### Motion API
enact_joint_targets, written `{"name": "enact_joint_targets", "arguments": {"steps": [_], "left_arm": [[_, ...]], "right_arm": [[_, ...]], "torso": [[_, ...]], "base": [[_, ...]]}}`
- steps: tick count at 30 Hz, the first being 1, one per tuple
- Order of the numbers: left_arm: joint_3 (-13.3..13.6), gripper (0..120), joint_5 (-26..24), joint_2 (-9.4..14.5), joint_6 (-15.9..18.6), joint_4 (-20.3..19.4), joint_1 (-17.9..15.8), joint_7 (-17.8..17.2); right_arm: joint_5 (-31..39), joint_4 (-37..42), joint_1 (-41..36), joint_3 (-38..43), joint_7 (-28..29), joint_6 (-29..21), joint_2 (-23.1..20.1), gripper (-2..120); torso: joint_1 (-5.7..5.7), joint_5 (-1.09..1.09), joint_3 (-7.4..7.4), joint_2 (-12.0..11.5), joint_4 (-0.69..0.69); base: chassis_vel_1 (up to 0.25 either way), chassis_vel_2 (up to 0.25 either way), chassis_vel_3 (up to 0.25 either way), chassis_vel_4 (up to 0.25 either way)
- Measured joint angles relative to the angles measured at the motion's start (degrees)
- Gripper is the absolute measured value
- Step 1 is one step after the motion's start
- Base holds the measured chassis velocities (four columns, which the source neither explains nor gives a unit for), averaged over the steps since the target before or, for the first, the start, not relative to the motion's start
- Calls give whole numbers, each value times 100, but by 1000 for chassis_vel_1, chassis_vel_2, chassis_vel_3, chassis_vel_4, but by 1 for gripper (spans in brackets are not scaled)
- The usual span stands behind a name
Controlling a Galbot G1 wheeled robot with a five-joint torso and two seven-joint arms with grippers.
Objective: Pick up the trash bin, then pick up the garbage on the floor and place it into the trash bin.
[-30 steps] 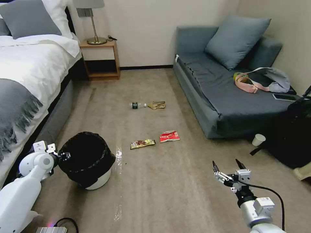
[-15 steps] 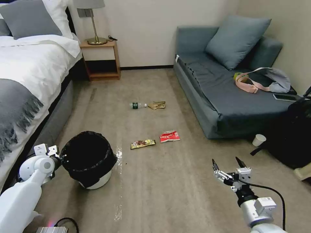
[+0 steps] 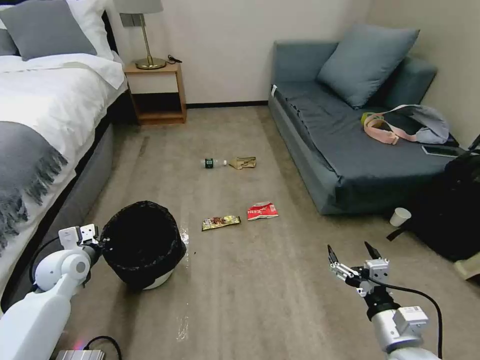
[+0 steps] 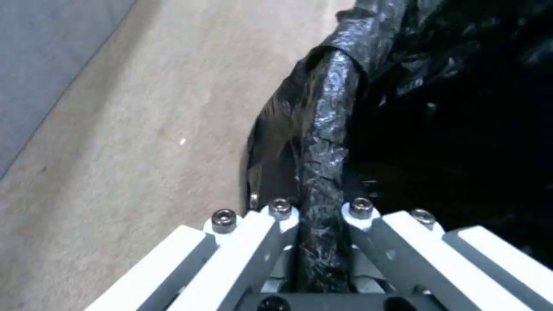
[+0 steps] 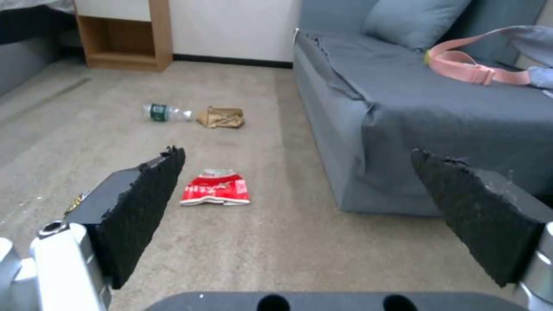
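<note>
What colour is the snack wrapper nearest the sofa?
Red and white; the snack wrapper shows best in the right wrist view.

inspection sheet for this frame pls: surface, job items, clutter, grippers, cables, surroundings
Surface: beige carpet floor.
Job's things: trash bin tilted, liner rim pinched; bottle, paper bag, red wrapper, gold wrapper lying on the floor.
Clutter: paper cup by the sofa.
Grippers: left gripper shut on bin rim; right gripper open, above the floor.
Cables: black cable on right arm.
Surroundings: bed, nightstand, sofa.
</note>
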Motion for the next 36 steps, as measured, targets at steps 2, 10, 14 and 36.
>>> {"name": "enact_joint_targets", "arguments": {"steps": [2, 10, 14, 36], "left_arm": [[-81, 2, 32, -57, -59, -217, 94, 65], [-306, 2, 86, -241, -287, -430, 326, 336], [-444, 2, 123, -310, -397, -518, 465, 542], [-203, 2, 1591, -1172, -1249, -1874, 1169, 1214]], "right_arm": [[-32, 34, -19, -10, 4, -7, 16, 100], [-103, 157, -134, -7, 8, -12, 51, 100], [-108, 204, -199, 25, 8, 0, 57, 100], [-281, 354, -256, 37, -451, 92, -58, 100]], "torso": [[0, 6, 0, 0, 1], [0, 5, 0, 0, 2], [0, 5, 0, 0, 2], [0, 6, 0, 0, 1]], "base": [[0, 0, 0, 0], [0, 0, 0, 0], [0, 0, 0, 0], [0, 0, 0, 0]]}}
